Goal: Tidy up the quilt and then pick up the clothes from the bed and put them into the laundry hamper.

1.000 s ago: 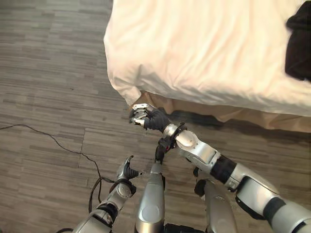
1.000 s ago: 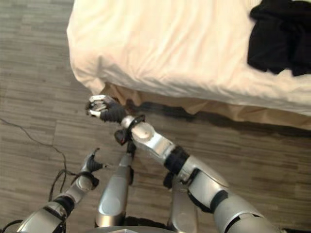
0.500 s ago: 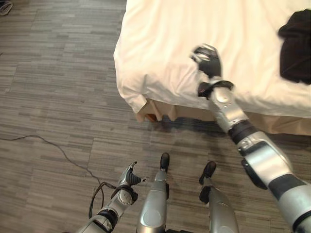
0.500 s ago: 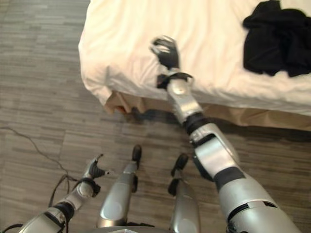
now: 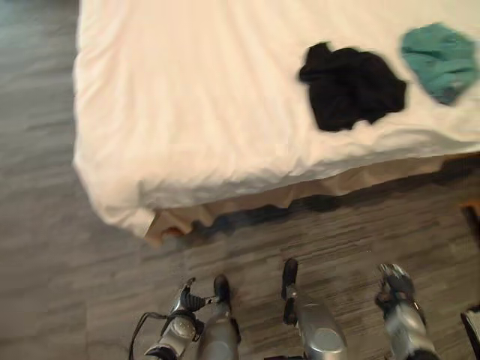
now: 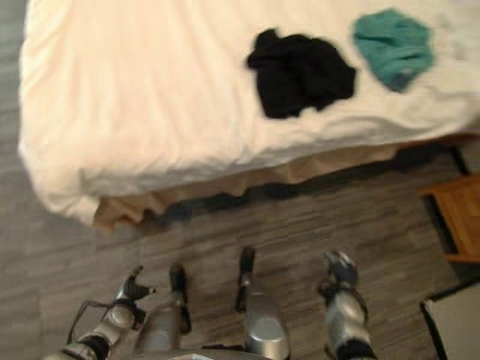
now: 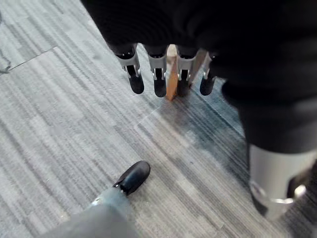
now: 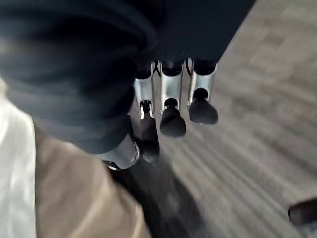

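- The cream-white quilt point(image 5: 210, 112) lies spread over the bed, its near edge draping toward the grey wood-plank floor point(image 5: 60, 247), with a tan bed skirt point(image 5: 300, 193) showing beneath that edge.
- A crumpled black garment point(image 5: 351, 86) rests on the quilt, back from its near edge; a bunched teal garment point(image 5: 440, 60) lies on the quilt just beside the black one, toward the robot's right.
- The left hand point(image 5: 183, 301) hangs low over the floor, well apart from the quilt; its wrist view shows the fingers point(image 7: 134, 79) straight and relaxed, holding nothing and touching nothing.
- The right hand point(image 5: 395, 285) is also down near the floor, short of the quilt's near edge; its fingers point(image 8: 172, 106) look mostly curled and empty, though the blur makes this less than certain.
- An orange-brown wooden piece of furniture point(image 6: 456, 217) stands on the floor off the quilt's right end.
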You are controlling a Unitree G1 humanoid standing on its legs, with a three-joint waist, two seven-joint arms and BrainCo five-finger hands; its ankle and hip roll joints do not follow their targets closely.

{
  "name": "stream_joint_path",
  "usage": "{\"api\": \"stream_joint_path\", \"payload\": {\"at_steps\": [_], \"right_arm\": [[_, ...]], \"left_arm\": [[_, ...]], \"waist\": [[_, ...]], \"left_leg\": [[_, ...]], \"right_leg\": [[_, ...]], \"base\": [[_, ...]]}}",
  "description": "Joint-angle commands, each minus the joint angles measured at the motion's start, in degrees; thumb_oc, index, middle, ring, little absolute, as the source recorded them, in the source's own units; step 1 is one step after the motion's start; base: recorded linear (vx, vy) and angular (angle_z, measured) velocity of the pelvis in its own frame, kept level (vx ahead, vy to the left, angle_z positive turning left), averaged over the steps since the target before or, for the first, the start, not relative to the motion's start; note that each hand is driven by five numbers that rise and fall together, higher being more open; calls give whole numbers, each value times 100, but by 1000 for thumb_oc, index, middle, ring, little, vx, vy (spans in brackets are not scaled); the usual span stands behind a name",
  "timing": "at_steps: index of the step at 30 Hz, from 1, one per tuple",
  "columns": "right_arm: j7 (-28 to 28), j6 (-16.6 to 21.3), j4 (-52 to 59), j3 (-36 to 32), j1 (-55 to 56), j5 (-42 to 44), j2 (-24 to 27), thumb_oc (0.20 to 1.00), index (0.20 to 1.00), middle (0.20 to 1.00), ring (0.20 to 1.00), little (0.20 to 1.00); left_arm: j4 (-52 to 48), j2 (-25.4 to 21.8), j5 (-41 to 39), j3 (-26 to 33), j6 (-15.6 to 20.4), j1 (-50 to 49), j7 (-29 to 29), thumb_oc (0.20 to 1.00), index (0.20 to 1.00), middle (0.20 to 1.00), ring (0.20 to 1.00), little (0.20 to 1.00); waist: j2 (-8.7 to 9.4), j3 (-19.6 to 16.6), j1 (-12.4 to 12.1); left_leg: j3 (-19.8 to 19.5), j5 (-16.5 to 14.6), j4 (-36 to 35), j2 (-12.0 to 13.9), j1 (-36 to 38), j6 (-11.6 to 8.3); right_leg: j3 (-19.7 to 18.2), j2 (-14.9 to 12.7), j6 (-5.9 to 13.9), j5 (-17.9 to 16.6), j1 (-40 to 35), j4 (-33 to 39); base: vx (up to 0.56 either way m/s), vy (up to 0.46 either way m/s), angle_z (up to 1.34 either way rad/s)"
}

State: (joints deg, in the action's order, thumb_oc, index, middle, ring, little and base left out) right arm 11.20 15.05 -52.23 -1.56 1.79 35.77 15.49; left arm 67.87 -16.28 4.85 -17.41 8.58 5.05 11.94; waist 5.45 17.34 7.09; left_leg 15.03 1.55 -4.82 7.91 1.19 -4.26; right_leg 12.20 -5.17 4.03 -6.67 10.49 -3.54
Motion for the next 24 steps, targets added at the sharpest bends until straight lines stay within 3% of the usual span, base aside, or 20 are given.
{"api": "stream_joint_path", "payload": {"at_steps": [1,2,4,6,8,9,10,11,12,13,14,15,16,17,19,20,21,22,23,24], "right_arm": [[-86,-261,-365,359,-771,-915,-65,1000,1000,1000,1000,1000],[-61,-485,-1058,619,-794,-1517,-222,1000,1000,1000,1000,1000],[-24,-469,-1188,681,-776,-1667,-235,1000,1000,1000,1000,1000],[-86,-547,-1451,913,-624,-1905,-234,1000,1000,1000,1000,1000],[-111,-594,-1540,1126,-512,-2200,-217,1000,1000,1000,1000,1000],[-110,-597,-1531,1127,-501,-2203,-220,1000,1000,1000,1000,1000],[-142,-651,-1564,1238,-495,-2352,-184,1000,1000,1000,1000,1000],[-124,-705,-1622,1330,-557,-2482,-152,1000,1000,1000,1000,1000],[-101,-740,-1704,1440,-560,-2689,-146,1000,1000,1000,1000,1000],[-89,-783,-1758,1528,-551,-2855,-149,1000,1000,1000,1000,1000],[-59,-838,-1929,1650,-542,-3152,-142,1000,1000,1000,1000,1000],[-59,-838,-1930,1648,-544,-3152,-143,1000,1000,1000,1000,1000],[-39,-880,-2038,1723,-507,-3261,-128,1000,1000,1000,1000,1000],[2,-873,-2035,1725,-525,-3291,-110,1000,1000,1000,1000,1000],[1,-882,-2023,1693,-500,-3291,-78,1000,1000,1000,1000,1000],[-8,-938,-2066,1683,-448,-3424,-107,1000,1000,1000,1000,1000],[-12,-913,-2033,1671,-420,-3392,-166,1000,1000,1000,1000,1000],[-52,-911,-2024,1619,-420,-3364,-204,1000,1000,1000,1000,1000],[-65,-933,-2029,1583,-409,-3374,-220,1000,1000,1000,1000,1000],[-65,-933,-2029,1582,-410,-3374,-219,1000,1000,1000,1000,1000]], "left_arm": [[9,-139,-14,-47,53,48,-76,1000,1000,1000,1000,1000],[-24,-195,-3,49,45,-72,-134,1000,1000,1000,1000,1000],[-11,-217,41,46,63,-89,-122,1000,1000,1000,1000,1000],[123,-170,92,74,77,-84,-169,1000,1000,1000,1000,1000],[225,-130,133,95,50,-177,-213,1000,1000,1000,1000,1000],[225,-132,134,95,52,-184,-213,1000,1000,1000,1000,1000],[255,-109,109,120,35,-193,-217,1000,1000,1000,1000,1000],[232,-91,71,98,48,-170,-181,1000,1000,1000,1000,1000],[211,-45,39,105,77,-121,-145,1000,1000,1000,1000,1000],[233,0,12,145,78,-88,-120,1000,1000,1000,1000,1000],[290,116,-48,158,72,-6,-102,1000,1000,1000,1000,1000],[291,116,-48,158,73,-4,-101,1000,1000,1000,1000,1000],[266,212,-30,46,75,62,-81,1000,1000,1000,1000,1000],[236,229,-23,-14,77,129,-56,1000,1000,1000,1000,1000],[228,236,-16,-80,55,210,-85,1000,1000,1000,1000,1000],[301,213,92,-139,13,257,-107,1000,1000,1000,1000,1000],[300,190,118,-189,-25,342,-87,1000,1000,1000,1000,1000],[324,182,131,-183,-37,368,-90,1000,1000,1000,1000,1000],[350,195,153,-191,-58,391,-75,1000,1000,1000,1000,1000],[350,196,153,-191,-58,393,-75,1000,1000,1000,1000,1000]], "waist": [[-163,-137,-298],[-237,-354,-443],[-220,-425,-461],[-229,-612,-383],[-170,-586,-509],[-202,-585,-516],[-126,-539,-634],[-25,-475,-790],[87,-413,-944],[110,-362,-1056],[37,-340,-1189],[54,-348,-1192],[-91,-423,-1283],[-141,-427,-1360],[-168,-435,-1376],[-125,-530,-1339],[-15,-526,-1361],[37,-486,-1321],[53,-441,-1275],[47,-453,-1277]], "left_leg": [[413,-293,101,327,276,-222],[941,-437,193,379,685,-224],[1038,-481,295,415,752,-233],[1168,4,1259,781,656,-427],[708,643,2603,1120,367,-519],[668,614,2719,1205,313,-568],[301,723,3338,1152,64,-534],[-198,316,3835,735,-409,-364],[-629,66,3858,147,-859,-130],[-901,-93,3810,-147,-1129,-104],[-1026,-308,2976,-131,-1287,-91],[-1012,-277,2932,-149,-1277,-86],[-1077,-42,1514,-258,-1242,-104],[-1258,262,943,-397,-1275,-155],[-1312,523,588,-426,-1352,-194],[-1356,304,740,-431,-1245,-66],[-1366,173,914,-523,-1185,78],[-1305,21,944,-585,-1049,156],[-1197,-123,971,-623,-893,242],[-1197,-116,969,-615,-908,241]], "right_leg": [[1512,-1038,790,702,3,-1482],[2803,-1253,596,800,-306,-1515],[2860,-1154,494,845,-387,-1314],[2288,-512,200,1103,-643,-542],[1889,-64,-109,1204,-983,13],[1891,17,-147,1199,-1006,69],[1694,106,-239,1226,-1134,238],[1353,137,-264,1210,-1235,370],[1035,62,-240,1112,-1296,441],[807,59,-168,1123,-1364,476],[495,58,20,1198,-1521,614],[490,38,23,1193,-1508,614],[268,138,137,1247,-1811,810],[133,205,180,1296,-1932,813],[39,248,195,1367,-2058,802],[-92,280,151,1650,-2162,385],[-151,254,213,1662,-2075,-123],[-122,208,409,1525,-1897,-719],[-67,54,674,1118,-1650,-1383],[-69,62,672,1108,-1635,-1378]], "base": [[375,-23,-287],[361,-126,-252],[266,-188,-180],[302,-333,-145],[257,-287,-94],[186,-217,-236],[166,-128,-255],[226,-66,-228],[215,50,-111],[342,162,-144],[288,125,-193],[563,242,-286],[505,215,-225],[504,214,-161],[416,121,-107],[683,211,-100],[649,232,-64],[441,190,-71],[277,121,-59],[423,229,-67]]}}
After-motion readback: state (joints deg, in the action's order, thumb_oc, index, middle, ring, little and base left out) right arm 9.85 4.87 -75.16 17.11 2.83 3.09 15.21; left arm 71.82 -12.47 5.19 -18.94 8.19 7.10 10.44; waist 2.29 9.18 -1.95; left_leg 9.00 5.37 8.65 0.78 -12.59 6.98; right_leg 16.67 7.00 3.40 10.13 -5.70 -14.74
